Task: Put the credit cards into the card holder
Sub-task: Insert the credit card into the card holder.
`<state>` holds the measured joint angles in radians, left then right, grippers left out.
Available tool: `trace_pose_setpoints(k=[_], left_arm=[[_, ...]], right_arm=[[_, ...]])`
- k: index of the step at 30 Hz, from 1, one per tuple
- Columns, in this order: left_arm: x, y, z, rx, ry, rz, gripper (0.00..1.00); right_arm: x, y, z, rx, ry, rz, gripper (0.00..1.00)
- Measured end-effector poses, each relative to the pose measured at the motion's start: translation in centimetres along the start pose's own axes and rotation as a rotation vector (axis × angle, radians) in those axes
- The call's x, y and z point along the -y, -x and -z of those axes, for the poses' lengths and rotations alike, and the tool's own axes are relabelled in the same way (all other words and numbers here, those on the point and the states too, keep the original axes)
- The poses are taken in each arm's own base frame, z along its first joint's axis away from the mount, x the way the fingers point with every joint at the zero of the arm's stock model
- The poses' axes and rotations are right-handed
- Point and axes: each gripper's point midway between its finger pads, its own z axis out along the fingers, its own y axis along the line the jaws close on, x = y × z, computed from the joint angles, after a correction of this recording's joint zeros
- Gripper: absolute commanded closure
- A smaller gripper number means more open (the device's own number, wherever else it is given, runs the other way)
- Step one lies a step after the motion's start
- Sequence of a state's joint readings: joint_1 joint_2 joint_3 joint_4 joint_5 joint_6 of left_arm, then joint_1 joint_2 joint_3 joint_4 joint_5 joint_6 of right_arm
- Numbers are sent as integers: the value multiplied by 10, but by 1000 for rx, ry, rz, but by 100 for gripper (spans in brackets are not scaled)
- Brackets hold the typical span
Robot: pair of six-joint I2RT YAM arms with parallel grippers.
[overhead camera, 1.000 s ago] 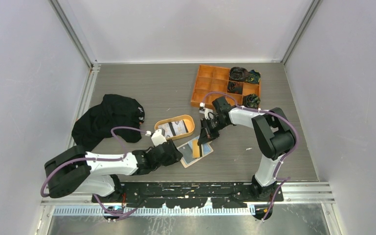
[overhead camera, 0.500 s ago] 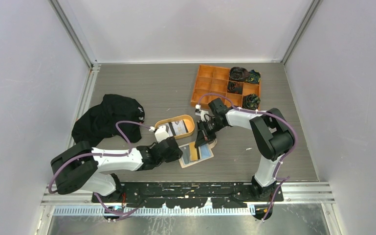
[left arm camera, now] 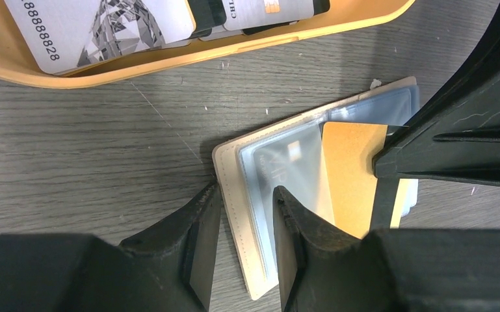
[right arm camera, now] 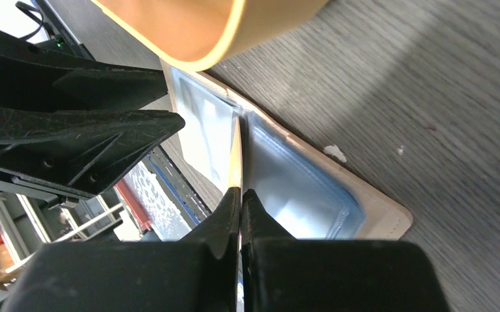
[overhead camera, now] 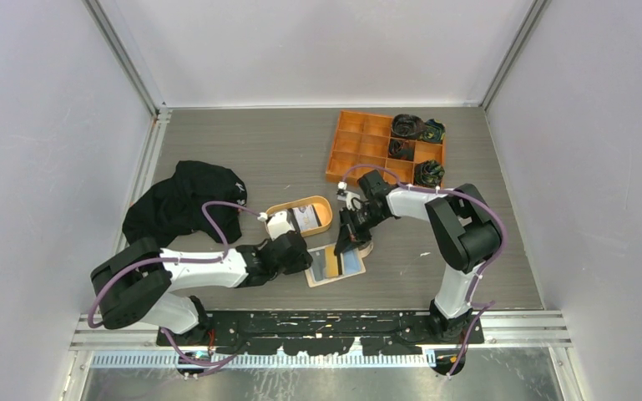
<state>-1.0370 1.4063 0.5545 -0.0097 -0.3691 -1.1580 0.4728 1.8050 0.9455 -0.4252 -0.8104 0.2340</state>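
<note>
Beige leather-like folding card holder [overhead camera: 335,265] lies open on the grey wood-grain table [overhead camera: 259,150], just beside an oval tan tray [overhead camera: 299,215]. The right gripper [right arm camera: 240,192] pinches a thin gold-orange card [left arm camera: 354,175] upright against its clear sleeves [left arm camera: 286,162]. The left gripper [left arm camera: 247,192], part-spread, straddles one cover edge

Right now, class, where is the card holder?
In the top view the card holder lies open on the table, centre, just on the robot's side of the oval tray.
</note>
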Motion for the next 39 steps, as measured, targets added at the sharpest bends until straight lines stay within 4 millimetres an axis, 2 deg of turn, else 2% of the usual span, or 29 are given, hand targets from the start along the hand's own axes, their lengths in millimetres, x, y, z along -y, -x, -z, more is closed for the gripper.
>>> trace_pose_setpoints(k=[15, 17, 19, 20, 26, 30, 34, 36, 39], left_arm=[[5, 3, -7, -4, -2, -9, 64], [6, 3, -7, -4, -2, -9, 64], [6, 3, -7, -4, -2, -10, 64], [6, 3, -7, -4, -2, -10, 63], [8, 2, -4, -17, -15, -21, 57], [5, -6, 13, -65, -72, -73, 57], [14, -8, 37, -77, -198, -96, 58], [26, -9, 47, -70, -255, -110, 60], [53, -20, 59, -71, -342, -149, 63]], right_arm=[[1, -4, -7, -25, 34, -113, 92], [0, -4, -7, -26, 41, -114, 91], [0, -4, -7, -25, 44, -112, 82], [0, -4, -7, -25, 44, -111, 80], [4, -4, -9, -25, 26, -116, 80], [5, -4, -10, -23, 21, -116, 80], [5, -4, -10, -23, 20, -116, 80], [5, -4, -10, -23, 20, -116, 80], [6, -4, -10, -23, 19, -116, 80]])
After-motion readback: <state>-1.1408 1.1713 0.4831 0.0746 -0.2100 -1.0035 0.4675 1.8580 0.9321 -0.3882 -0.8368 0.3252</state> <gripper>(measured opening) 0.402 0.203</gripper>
